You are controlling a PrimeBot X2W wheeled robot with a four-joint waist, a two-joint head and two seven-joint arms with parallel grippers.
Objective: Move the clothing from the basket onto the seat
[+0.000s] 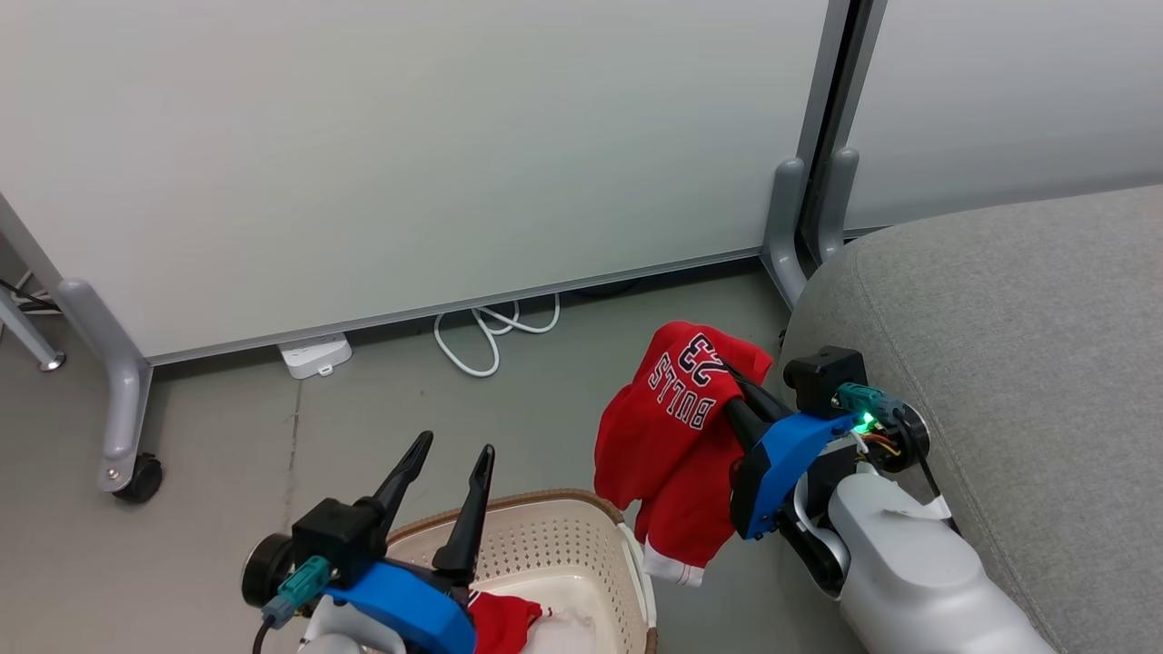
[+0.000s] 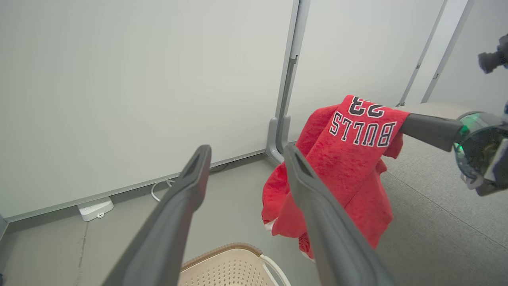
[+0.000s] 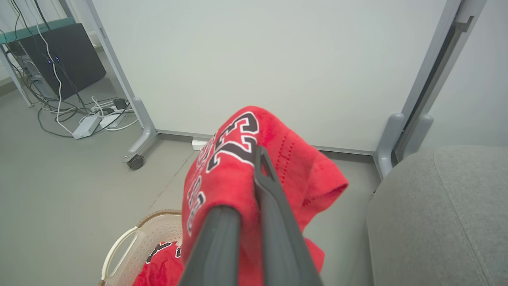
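Note:
A red "BULLS 23" garment (image 1: 668,427) hangs in the air between the basket and the grey seat (image 1: 1018,363). My right gripper (image 1: 727,386) is shut on that clothing, which drapes over its fingers (image 3: 274,198) in the right wrist view. More red clothing (image 1: 500,622) and a bit of white fabric lie inside the cream basket (image 1: 554,545) at the bottom. Above the basket's left side my left gripper (image 1: 454,454) stands open with nothing between its fingers (image 2: 190,186). The left wrist view shows the hanging garment (image 2: 349,159) to the right of them.
White partition panels on grey wheeled legs (image 1: 123,409) stand behind. A white power strip (image 1: 315,354) and a looped cable (image 1: 491,331) lie on the grey floor at the panel's foot. More cables and a dark box (image 3: 59,51) sit far left in the right wrist view.

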